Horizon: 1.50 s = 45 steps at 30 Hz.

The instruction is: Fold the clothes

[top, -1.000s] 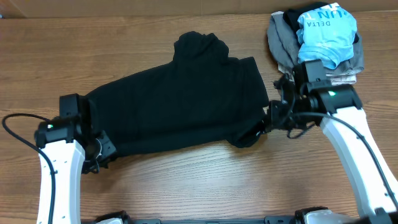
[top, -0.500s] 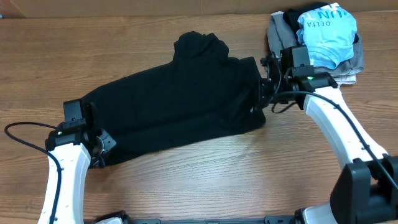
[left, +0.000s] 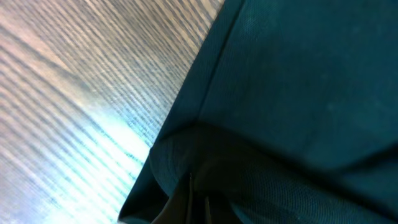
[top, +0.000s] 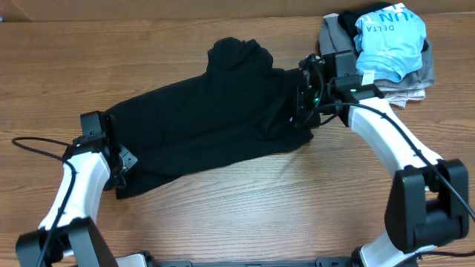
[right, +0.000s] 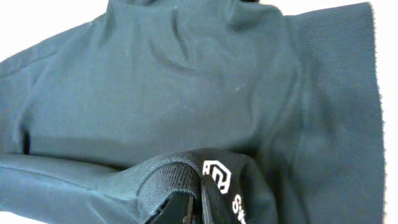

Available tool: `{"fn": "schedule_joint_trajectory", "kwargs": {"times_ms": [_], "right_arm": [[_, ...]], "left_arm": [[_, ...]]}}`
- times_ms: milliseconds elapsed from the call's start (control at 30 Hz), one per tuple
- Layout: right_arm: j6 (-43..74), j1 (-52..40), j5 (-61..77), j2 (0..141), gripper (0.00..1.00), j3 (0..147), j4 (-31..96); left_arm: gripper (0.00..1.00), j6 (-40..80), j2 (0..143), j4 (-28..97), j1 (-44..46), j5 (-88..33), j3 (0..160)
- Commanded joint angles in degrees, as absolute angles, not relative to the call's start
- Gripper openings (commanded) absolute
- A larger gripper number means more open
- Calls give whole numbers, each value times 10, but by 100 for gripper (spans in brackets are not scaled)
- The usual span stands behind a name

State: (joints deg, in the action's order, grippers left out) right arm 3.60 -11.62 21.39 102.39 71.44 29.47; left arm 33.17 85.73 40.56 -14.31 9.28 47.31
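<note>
My left gripper and right gripper both pinch the garment, spread across mid table, at opposite ends. Risk: if arms pull unevenly, cloth slips from one pinch & fold goes crooked.

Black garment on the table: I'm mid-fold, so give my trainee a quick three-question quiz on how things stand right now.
1. True or false: the left hand and the right hand are each shut on an edge of the black garment.
2. Where does the light blue shirt lie? A) on top of a pile at the far right corner of the table; B) under the black garment; C) in the left hand.
3. In the right wrist view, what white mark shows on the fold of fabric pinched at the right hand?

Key: 1 true; 2 A; 3 a small printed logo.
</note>
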Motion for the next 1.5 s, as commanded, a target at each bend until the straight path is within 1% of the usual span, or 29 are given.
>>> {"fn": "schedule_joint_trajectory", "kwargs": {"times_ms": [0,100,233,267,300,367,400,467,500,567,600,633,667,767,900,967,1033,1100,1167,1233,1400,1467], "right_arm": [[29,-129,193,1042,4,716,276],[29,-132,189,1055,4,716,252],[29,-132,180,1064,4,716,224],[29,-132,180,1064,4,716,217],[27,-132,180,1064,7,716,212],[25,-132,179,1064,33,716,207],[25,-132,179,1064,48,717,207],[26,-131,179,1064,70,721,215],[26,-131,181,1064,77,727,226],[27,-127,181,1064,89,747,258],[28,-125,181,1063,93,760,280],[28,-123,181,1062,96,775,306],[27,-119,181,1060,100,791,334],[28,-104,180,1059,100,836,414],[28,-79,165,1060,99,843,446],[32,-72,143,1065,91,836,458],[32,-69,135,1068,79,819,459],[48,-69,126,1068,61,798,454],[65,-68,108,1068,50,779,448],[78,-63,103,1068,48,763,437],[91,-51,106,1068,47,722,398],[93,-51,108,1068,44,707,380]], "left_arm": [[4,345,876,397,-147,112,470],[4,345,881,375,-147,127,470],[7,345,881,340,-147,127,470],[12,345,881,335,-147,127,470],[19,345,881,331,-147,127,470],[40,343,881,322,-147,127,470],[51,343,881,317,-147,127,470],[71,343,881,309,-147,136,470],[81,342,881,307,-147,142,471],[91,326,881,309,-148,148,480],[97,312,881,314,-149,147,488],[100,300,881,322,-150,146,499],[100,289,881,332,-150,145,513],[100,249,881,369,-150,123,566],[100,182,881,397,-150,43,637],[100,160,881,403,-150,1,664],[100,149,881,406,-149,-30,685],[100,147,881,406,-149,-42,699],[100,142,881,407,-149,-44,706],[100,137,881,408,-149,-45,707],[100,117,881,411,-138,-43,707],[100,117,881,411,-134,-41,707]]}}
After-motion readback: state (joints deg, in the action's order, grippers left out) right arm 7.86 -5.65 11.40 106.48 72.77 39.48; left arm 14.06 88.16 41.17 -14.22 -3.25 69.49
